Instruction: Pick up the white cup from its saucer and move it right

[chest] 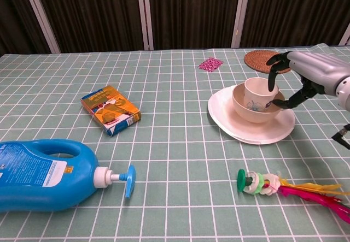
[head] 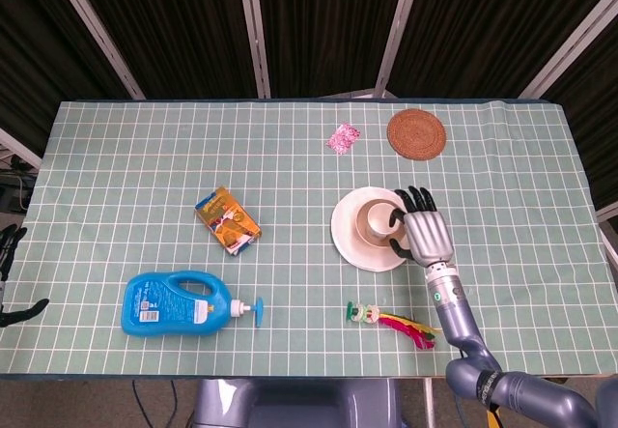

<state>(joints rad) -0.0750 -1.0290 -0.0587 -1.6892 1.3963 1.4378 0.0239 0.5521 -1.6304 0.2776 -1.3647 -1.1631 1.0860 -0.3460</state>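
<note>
The white cup [chest: 259, 93] stands upright in a shallow beige bowl on the white saucer [chest: 224, 113], right of the table's middle; the head view shows the cup [head: 379, 218] and saucer [head: 350, 240] too. My right hand [chest: 306, 72] is at the cup's right side. Its fingers [chest: 272, 71] curve over the rim and the thumb reaches in low beside the bowl. The fingers stay spread, and no firm grip on the cup shows. From above, the right hand [head: 425, 233] covers the saucer's right part. My left hand [head: 10, 240] peeks in at the table's left edge, fingers apart, holding nothing.
A round woven coaster [head: 416, 133] and a small pink packet [head: 343, 138] lie behind the saucer. A feathered toy [head: 391, 320] lies in front of it. An orange box [head: 228, 219] and a blue detergent bottle [head: 179, 302] on its side occupy the left half.
</note>
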